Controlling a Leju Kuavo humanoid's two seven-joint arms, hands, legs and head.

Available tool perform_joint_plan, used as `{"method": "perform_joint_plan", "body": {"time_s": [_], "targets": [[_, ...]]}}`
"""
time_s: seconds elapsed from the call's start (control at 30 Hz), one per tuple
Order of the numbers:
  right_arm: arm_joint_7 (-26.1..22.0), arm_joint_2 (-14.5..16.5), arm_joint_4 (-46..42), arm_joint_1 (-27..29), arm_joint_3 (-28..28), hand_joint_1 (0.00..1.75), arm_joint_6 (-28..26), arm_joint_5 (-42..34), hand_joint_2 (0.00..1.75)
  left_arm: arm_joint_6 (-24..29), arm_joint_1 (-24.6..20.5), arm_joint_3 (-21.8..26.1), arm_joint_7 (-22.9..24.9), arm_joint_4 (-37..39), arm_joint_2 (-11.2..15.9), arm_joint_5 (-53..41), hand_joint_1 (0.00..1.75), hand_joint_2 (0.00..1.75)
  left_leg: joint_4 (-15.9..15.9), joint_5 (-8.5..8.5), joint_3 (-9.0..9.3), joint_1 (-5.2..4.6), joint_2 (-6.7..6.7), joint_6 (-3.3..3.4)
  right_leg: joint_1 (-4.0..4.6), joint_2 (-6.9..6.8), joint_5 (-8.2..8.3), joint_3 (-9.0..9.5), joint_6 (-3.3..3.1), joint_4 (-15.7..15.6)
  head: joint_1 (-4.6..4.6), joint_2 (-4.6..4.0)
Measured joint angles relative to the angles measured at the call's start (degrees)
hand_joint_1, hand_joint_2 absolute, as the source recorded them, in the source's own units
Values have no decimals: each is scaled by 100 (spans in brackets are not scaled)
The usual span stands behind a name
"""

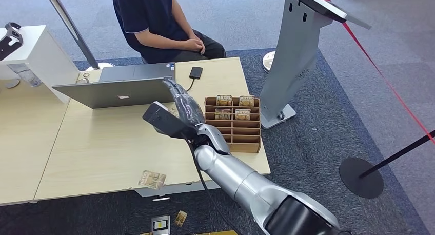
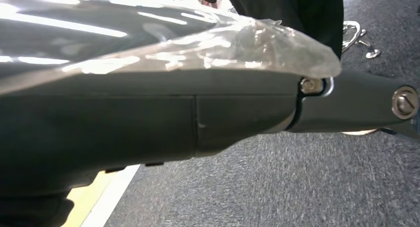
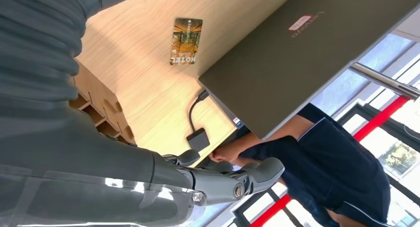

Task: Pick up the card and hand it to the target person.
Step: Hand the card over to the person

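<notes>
**Above the desk: right robot hand and card**

Above the desk (image 1: 102, 148), between the laptop and the wooden card rack, the right robot hand (image 1: 183, 104) is raised on its silver arm (image 1: 241, 181). Fingers extended and apart, nothing held (the right wrist view shows the thumb (image 3: 247, 175) stretched out with no object against it).

Item 1. Card (image 3: 186, 40): lies flat on the desk top, just beside the closed edge of the laptop lid, marked "HOTEL" in the right wrist view. In the head view it is largely behind the hand. Not touched by the hand.

Item 2. Laptop (image 1: 115, 91): grey, open, its lid back facing the robot. A cable runs from it to a small black device (image 1: 195, 72) lying on the desk near the far edge.

Item 3. Wooden card rack (image 1: 233, 124): compartmented, standing near the desk's right end; four cards (image 1: 223, 100) stand in its far rows, the nearer compartments unfilled.

Item 4. Another card (image 1: 152, 179): at the near edge of the desk, well apart from the hand. A further one (image 1: 180, 218) lies on the carpet below.

Item 5. Person (image 1: 154, 19): seated behind the desk in a dark shirt, hands together in the lap.

Item 6. Grey kiosk stand (image 1: 295, 55): on the carpet just right of the desk.

Left robot hand (image 2: 148, 88): close to its wrist camera, dark; its state cannot be told.
</notes>
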Motion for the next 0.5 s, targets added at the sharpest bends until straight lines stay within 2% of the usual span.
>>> {"method": "perform_joint_plan", "body": {"time_s": [0.33,0.5], "targets": [[-105,-13,21,172,-1,0,-215,-54,175,59,63,0,-23,0,9,139,0,0,0,0,0,0,0,0,0,0,0,-2,0,0,-1,0],[-114,-89,-211,298,-1,0,-491,-22,175,63,96,0,-39,0,25,193,0,0,0,0,1,0,1,0,0,0,0,-2,0,-1,-1,0]]}}
